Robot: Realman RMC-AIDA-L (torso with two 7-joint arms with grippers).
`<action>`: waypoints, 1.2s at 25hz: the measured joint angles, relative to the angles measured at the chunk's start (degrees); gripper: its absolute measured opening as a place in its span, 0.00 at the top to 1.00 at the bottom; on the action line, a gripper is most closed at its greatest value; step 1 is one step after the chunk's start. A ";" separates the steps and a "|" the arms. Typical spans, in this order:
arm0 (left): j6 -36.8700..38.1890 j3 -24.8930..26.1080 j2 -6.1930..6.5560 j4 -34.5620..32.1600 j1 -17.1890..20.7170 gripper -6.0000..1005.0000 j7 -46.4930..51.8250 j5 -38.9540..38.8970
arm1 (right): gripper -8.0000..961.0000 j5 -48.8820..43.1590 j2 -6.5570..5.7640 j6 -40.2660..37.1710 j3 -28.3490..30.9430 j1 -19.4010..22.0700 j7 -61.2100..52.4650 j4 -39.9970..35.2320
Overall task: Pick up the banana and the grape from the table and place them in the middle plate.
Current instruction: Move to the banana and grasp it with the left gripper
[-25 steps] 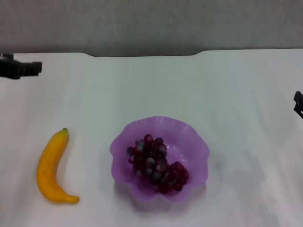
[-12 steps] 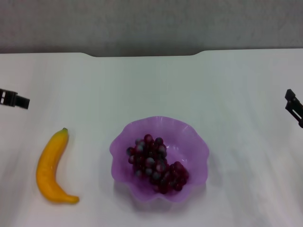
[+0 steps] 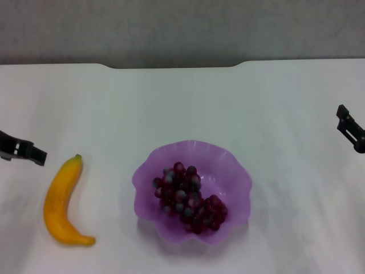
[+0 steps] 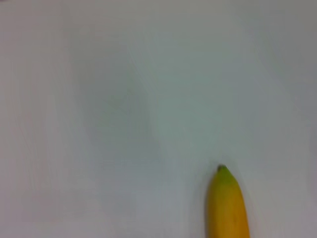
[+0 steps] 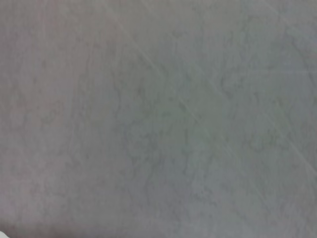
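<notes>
The grape (image 3: 188, 198) lay inside the middle plate (image 3: 235, 171), a long dark red bunch running from the plate's 10 o'clock side down toward its 5 o'clock side, with several berries frosted grey. The purple plate with its wavy rim stood on the white desk (image 3: 182, 103), a little toward 6 o'clock from the desk's middle in the head view.

The banana (image 3: 61, 201) lay flat on the desk at 9 o'clock from the plate, well apart from it and not touching anything. Its small green tip pointed to 12 o'clock and its curved body bent toward 5 o'clock at the lower end.

The left end effector (image 3: 23, 152) was at the edge of the head view, near the banana's green tip, at about 10 o'clock from it. Only a dark part of it showed — I cannot tell whether it was spread or pressed together. The left wrist view showed only the banana's tip (image 4: 227, 203) and bare desk.

The right end effector (image 3: 351, 128) was at 2 o'clock from the plate, well apart from it — its state also I cannot tell. The right wrist view showed almost only the grey surface beyond the desk.
</notes>
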State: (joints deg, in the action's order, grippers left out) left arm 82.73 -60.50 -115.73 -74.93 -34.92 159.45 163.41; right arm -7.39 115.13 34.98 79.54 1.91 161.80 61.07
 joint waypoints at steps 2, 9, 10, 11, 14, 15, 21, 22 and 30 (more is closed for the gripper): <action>0.07 -0.24 -0.17 1.07 -0.25 0.25 0.02 0.09 | 0.21 0.00 0.00 0.00 -0.09 0.03 0.03 0.07; 0.66 -2.25 -0.52 4.05 -0.99 0.25 0.96 -0.05 | 0.21 0.00 0.00 0.00 -0.57 0.03 0.20 0.28; 0.66 -2.25 -0.52 4.05 -0.99 0.25 0.96 -0.05 | 0.21 0.00 0.00 0.00 -0.59 0.03 0.20 0.28; 0.75 -3.17 -0.52 4.14 -0.99 0.25 1.48 -0.11 | 0.21 0.00 0.00 0.00 -0.60 0.03 0.20 0.29; 1.01 -5.08 -0.54 4.27 -0.95 0.25 2.43 -0.34 | 0.21 0.00 0.00 0.00 -0.67 0.03 0.20 0.28; 1.07 -5.38 -0.54 4.29 -0.95 0.25 2.51 -0.41 | 0.21 0.00 0.00 0.02 -0.75 0.01 0.20 0.28; 0.86 -5.99 -0.62 5.71 -1.16 0.25 2.69 -1.76 | 0.21 -0.68 0.00 0.08 -1.14 -0.38 0.09 0.44; 0.80 -6.00 -0.64 6.10 -1.31 0.25 2.65 -1.89 | 0.21 -0.68 0.00 0.08 -1.14 -0.38 0.09 0.44; -1.14 -6.03 -0.73 8.31 -1.62 0.25 2.79 -2.95 | 0.21 -0.94 0.00 0.05 -1.65 -0.42 0.16 0.92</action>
State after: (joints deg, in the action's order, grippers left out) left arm 81.59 -66.54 -116.46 -66.62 -36.54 162.24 160.46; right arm -8.33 115.13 35.03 77.89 1.49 161.95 61.99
